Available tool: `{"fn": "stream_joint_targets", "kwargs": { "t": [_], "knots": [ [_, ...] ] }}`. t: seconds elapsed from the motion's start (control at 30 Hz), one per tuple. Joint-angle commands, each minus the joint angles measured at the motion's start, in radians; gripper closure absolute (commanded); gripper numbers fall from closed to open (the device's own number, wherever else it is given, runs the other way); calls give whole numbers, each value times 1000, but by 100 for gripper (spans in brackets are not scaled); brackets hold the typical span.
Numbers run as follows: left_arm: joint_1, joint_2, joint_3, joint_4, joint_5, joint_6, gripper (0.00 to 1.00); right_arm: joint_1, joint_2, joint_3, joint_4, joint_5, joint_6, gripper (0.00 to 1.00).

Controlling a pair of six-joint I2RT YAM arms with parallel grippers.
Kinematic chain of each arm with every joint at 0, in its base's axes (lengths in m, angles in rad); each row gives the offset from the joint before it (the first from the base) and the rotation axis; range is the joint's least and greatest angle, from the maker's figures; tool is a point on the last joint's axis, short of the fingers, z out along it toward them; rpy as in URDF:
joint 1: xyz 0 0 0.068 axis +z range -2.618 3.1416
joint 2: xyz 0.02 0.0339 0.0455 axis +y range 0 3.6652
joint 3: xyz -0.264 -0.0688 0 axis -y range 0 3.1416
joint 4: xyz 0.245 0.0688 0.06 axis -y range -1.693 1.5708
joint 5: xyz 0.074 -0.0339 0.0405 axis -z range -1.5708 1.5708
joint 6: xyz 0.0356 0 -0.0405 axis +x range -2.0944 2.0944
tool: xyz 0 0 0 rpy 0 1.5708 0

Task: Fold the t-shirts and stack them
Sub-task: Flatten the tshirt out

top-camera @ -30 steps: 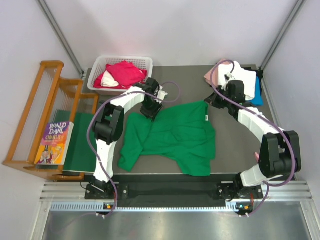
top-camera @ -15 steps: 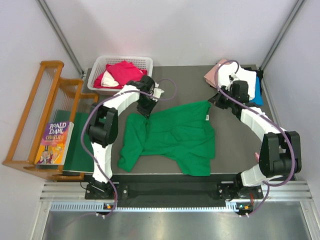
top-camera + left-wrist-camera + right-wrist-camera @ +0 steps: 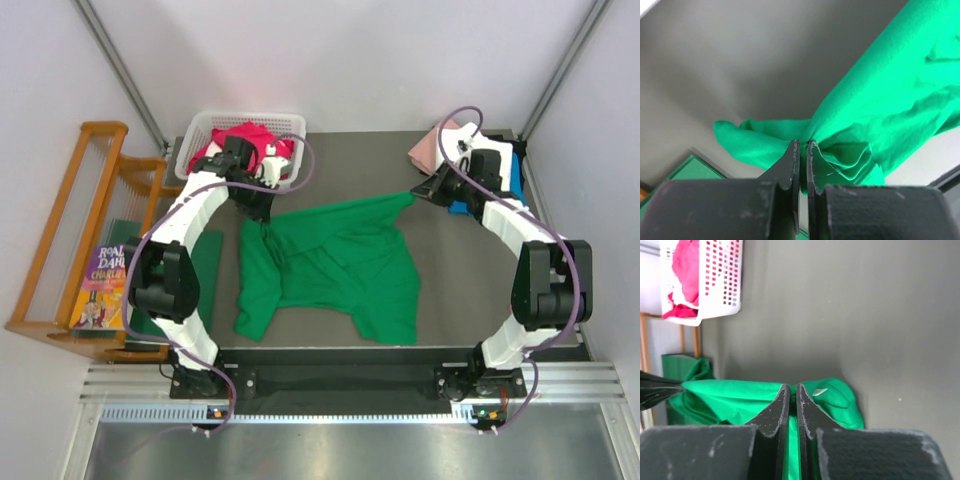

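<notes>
Starting with the top view, the green t-shirt lies rumpled in the middle of the dark surface. Its far edge is drawn into a line running left to right across the frame. The left gripper sits at the left end of that line and the right gripper at the right end, slightly higher in the frame. Each arm is nearest its own corner, and the shirt's body lies toward the bottom of the frame from both.

From the left wrist, the left gripper is closed tight, with a bunched fold of green cloth pinched between its jaws and the rest trailing to the upper right.

From the right wrist, the right gripper is likewise clamped on green cloth, with the white neck label just right of it. Any spreading or folding move, I judge, must work along that left-to-right edge
</notes>
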Motion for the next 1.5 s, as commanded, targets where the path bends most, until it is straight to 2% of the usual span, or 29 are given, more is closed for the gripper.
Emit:
{"fn": "stream_joint_targets", "kwargs": {
  "t": [0.0, 0.03, 0.1, 0.17, 0.2, 0.27, 0.33, 0.4, 0.43, 0.53, 0.6, 0.63, 0.67, 0.77, 0.9, 0.93, 1.03, 1.13, 1.27, 1.47],
  "knots": [
    [86, -29, -35, -141, -131, 87, 96, -53, 15, 50, 99, 149, -11, 100],
    [86, -26, -33, -144, -124, 82, 93, -49, 15, 45, 102, 152, -14, 100],
    [86, -14, -24, -153, -114, 81, 73, -44, 9, 27, 102, 163, -17, 100],
    [86, -7, -20, -153, -114, 82, 49, -44, 4, 19, 98, 169, -28, 100],
    [86, -7, -18, -153, -109, 82, 45, -44, -1, 16, 95, 176, -31, 100],
    [85, -7, -18, -153, -103, 89, 45, -44, -2, 18, 90, 177, -37, 100],
    [86, -6, -15, -154, -88, 79, 53, -44, -5, 21, 87, 178, -39, 100],
    [85, -1, -12, -156, -74, 69, 62, -44, -5, 27, 87, 180, -40, 100],
    [83, 2, -12, -154, -65, 66, 74, -44, -4, 30, 85, 183, -42, 100],
    [82, 8, -9, -151, -74, 67, 88, -44, -4, 48, 61, 199, -57, 100],
    [82, 13, -12, -159, -72, 70, 83, -44, -11, 60, 53, 215, -63, 100],
    [82, 14, -10, -167, -68, 72, 76, -44, -16, 64, 50, 224, -68, 100],
    [75, 16, -6, -182, -42, 72, 53, -44, -16, 68, 50, 233, -74, 100],
    [25, -15, -26, -254, 29, 79, 29, -52, 2, 106, 50, 252, -79, 100],
    [-124, -105, -111, -283, 41, 86, 23, -52, 133, 252, -25, 214, -76, 100],
    [-173, -125, -134, -266, 40, 72, 23, -49, 148, 263, -23, 200, -62, 100],
    [-222, -106, -127, -284, 99, 30, 23, -32, 159, 251, -2, 213, -60, 100],
    [-253, -63, -131, -288, 129, -2, 23, 8, 151, 215, 13, 224, -62, 100],
    [-257, -9, -179, -207, 54, -42, 22, 16, 140, 163, 21, 224, -70, 100],
    [-210, 54, -184, -121, -2, -94, 23, 19, 122, 119, 33, 221, -82, 100]
  ]
}}
